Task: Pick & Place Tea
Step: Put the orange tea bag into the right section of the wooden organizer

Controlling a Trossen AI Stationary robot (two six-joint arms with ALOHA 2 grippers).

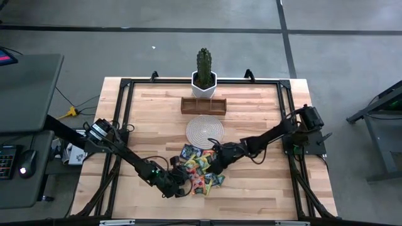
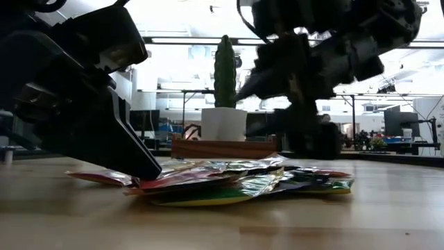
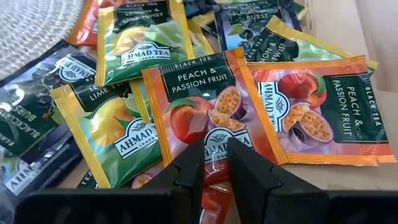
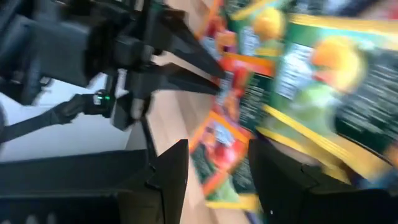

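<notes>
We see tea (image 1: 200,168) heaped on worktop (image 1: 257,188), just before mat (image 1: 205,130). Tray (image 1: 203,105) behind mat, cactus (image 1: 203,74) behind tray. Left claw (image 1: 183,188) at heap's left, right claw (image 1: 212,168) at its right.

Orange, yellow, green and dark blue tea sachets (image 3: 205,112) with fruit prints; pale wooden counter (image 1: 251,125); whitish woven mat (image 1: 205,130).

Lab or workshop, desks with monitors (image 2: 399,125), concrete floor (image 1: 188,53)
</notes>
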